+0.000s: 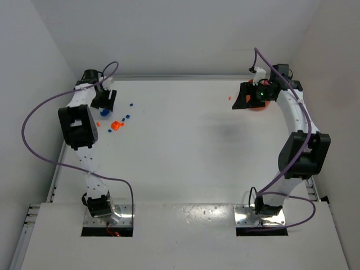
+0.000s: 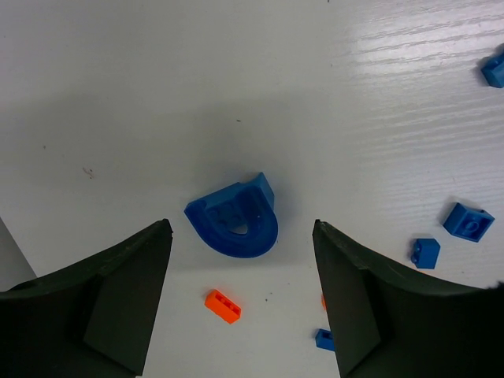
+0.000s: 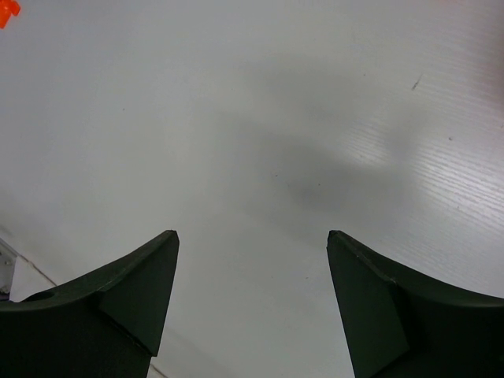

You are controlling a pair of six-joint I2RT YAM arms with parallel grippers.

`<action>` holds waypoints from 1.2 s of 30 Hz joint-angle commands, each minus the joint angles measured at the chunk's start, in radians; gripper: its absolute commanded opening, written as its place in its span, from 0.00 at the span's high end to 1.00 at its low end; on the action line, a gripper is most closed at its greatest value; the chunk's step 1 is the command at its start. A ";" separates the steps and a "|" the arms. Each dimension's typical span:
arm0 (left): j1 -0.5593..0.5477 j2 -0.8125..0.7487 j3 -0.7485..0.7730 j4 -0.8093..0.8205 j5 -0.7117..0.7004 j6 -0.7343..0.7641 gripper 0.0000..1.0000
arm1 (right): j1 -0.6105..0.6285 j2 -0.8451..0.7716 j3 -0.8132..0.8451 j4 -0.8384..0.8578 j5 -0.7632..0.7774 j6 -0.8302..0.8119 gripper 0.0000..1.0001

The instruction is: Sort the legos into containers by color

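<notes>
Small blue legos [image 1: 127,117] and orange-red legos [image 1: 116,125] lie scattered at the far left of the table. My left gripper [image 1: 106,101] hovers open over them. In the left wrist view it [image 2: 241,227] frames a blue half-round piece [image 2: 234,223], with an orange-red brick [image 2: 223,305] just nearer and blue bricks [image 2: 468,220] to the right. The orange bowl [image 1: 257,107] shows as a sliver under my right gripper [image 1: 243,99] at the far right. The right gripper [image 3: 252,234] is open and empty over bare table. No yellow-green or purple legos show.
One orange-red brick [image 1: 229,98] lies alone left of the right gripper; it also shows in the right wrist view [image 3: 6,12]. White walls close the table at the back and both sides. Purple cables loop from both arms.
</notes>
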 commanded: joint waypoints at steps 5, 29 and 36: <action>-0.002 0.022 0.041 -0.007 -0.022 0.001 0.26 | 0.008 0.009 0.029 0.022 -0.010 0.006 0.23; -0.002 0.051 0.001 -0.025 0.046 0.038 0.74 | 0.008 0.019 0.038 0.022 -0.001 0.006 0.23; -0.002 -0.069 -0.094 -0.025 0.172 0.038 0.78 | 0.008 0.000 0.009 0.042 -0.065 0.015 0.23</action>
